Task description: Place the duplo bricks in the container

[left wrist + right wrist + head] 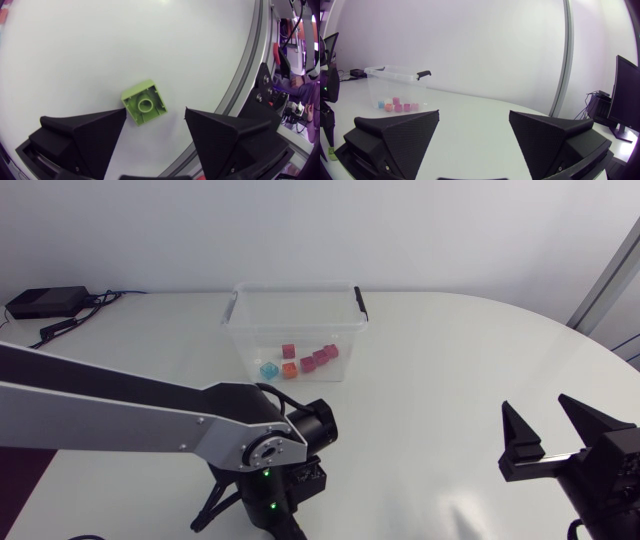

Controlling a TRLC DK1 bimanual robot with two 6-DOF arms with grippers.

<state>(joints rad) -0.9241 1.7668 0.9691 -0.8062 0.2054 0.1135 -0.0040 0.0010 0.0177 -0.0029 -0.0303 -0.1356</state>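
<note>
Stud-down, square lime duplo brick [145,102] askew between parted left jaws.

The white table [450,360] bears a clear container [300,310], a green brick [144,102] and a black box [45,302].

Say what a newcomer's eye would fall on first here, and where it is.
The left arm stretches across the table's near side, the left gripper open over a green brick. At the far middle stands a clear container with pink, orange and blue bricks inside. The right gripper sits open at the near right.
</note>
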